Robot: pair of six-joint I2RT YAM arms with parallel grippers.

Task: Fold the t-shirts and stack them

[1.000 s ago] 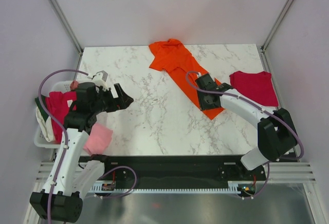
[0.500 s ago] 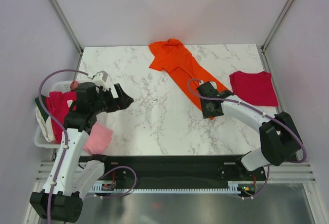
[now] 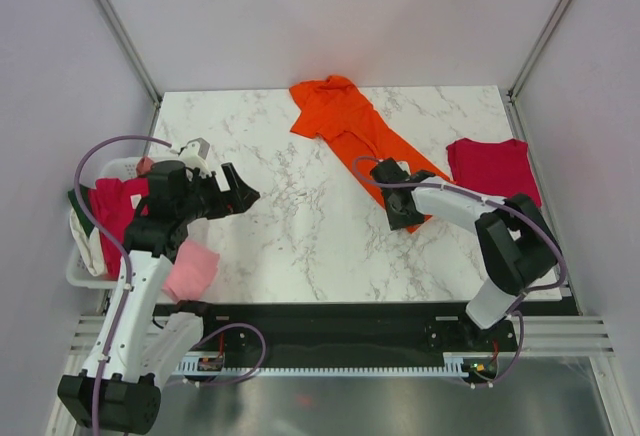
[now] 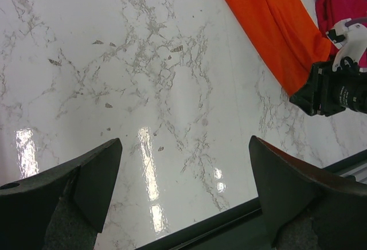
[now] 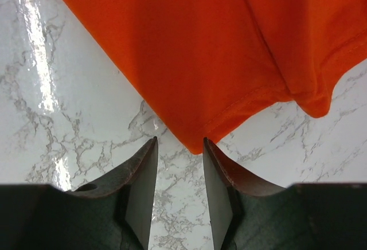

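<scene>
The orange t-shirt (image 3: 345,121) lies spread diagonally at the back middle of the table. Its near hem corner (image 5: 198,144) reaches just between my right gripper's fingertips. My right gripper (image 3: 397,211) (image 5: 179,142) stands low over that corner, jaws narrowly apart, with marble showing between them. A crimson t-shirt (image 3: 492,171) lies folded at the right. My left gripper (image 3: 245,194) (image 4: 183,147) hovers wide open over bare marble at the left, holding nothing. From the left wrist view I see the orange t-shirt (image 4: 269,26) and the crimson t-shirt (image 4: 338,3) beyond.
A white basket (image 3: 82,268) hangs off the table's left edge, holding a magenta shirt (image 3: 115,206) and other clothes. A light pink shirt (image 3: 192,268) droops beside it. The right arm's wrist (image 4: 335,89) shows in the left wrist view. Walls close in on three sides.
My right gripper came down over the orange shirt's near corner and its jaws narrowed. The left arm stayed still.
</scene>
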